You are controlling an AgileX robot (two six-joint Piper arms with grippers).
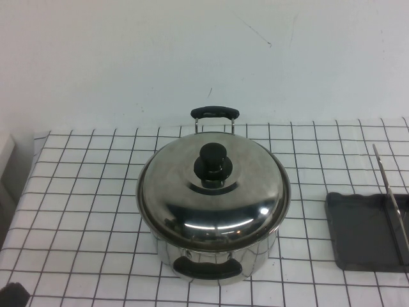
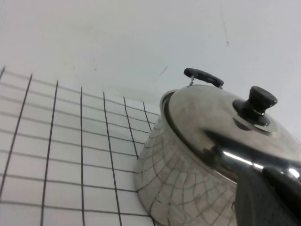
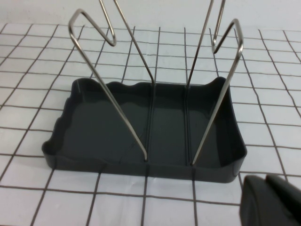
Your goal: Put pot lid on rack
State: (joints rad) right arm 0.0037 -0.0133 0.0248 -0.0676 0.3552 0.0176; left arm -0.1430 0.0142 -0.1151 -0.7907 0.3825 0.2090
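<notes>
The pot lid (image 1: 214,187), shiny domed steel with a black knob (image 1: 213,164), sits on the steel pot (image 1: 214,256) in the middle of the checked cloth. The left wrist view shows the lid (image 2: 211,110) close by. The rack (image 1: 365,231), a dark grey tray with wire bars (image 1: 390,192), lies at the right edge, apart from the pot. It fills the right wrist view (image 3: 150,132) and holds nothing. My left gripper (image 2: 263,178) is raised beside the pot, shut and empty. My right gripper (image 3: 266,182) is just in front of the rack, shut and empty.
The pot has two black handles, one at the back (image 1: 215,112) and one at the front (image 1: 208,267). A white wall stands behind the table. A dark part of my left arm (image 1: 13,295) shows at the bottom left corner. A pale object (image 1: 5,150) sits at the left edge.
</notes>
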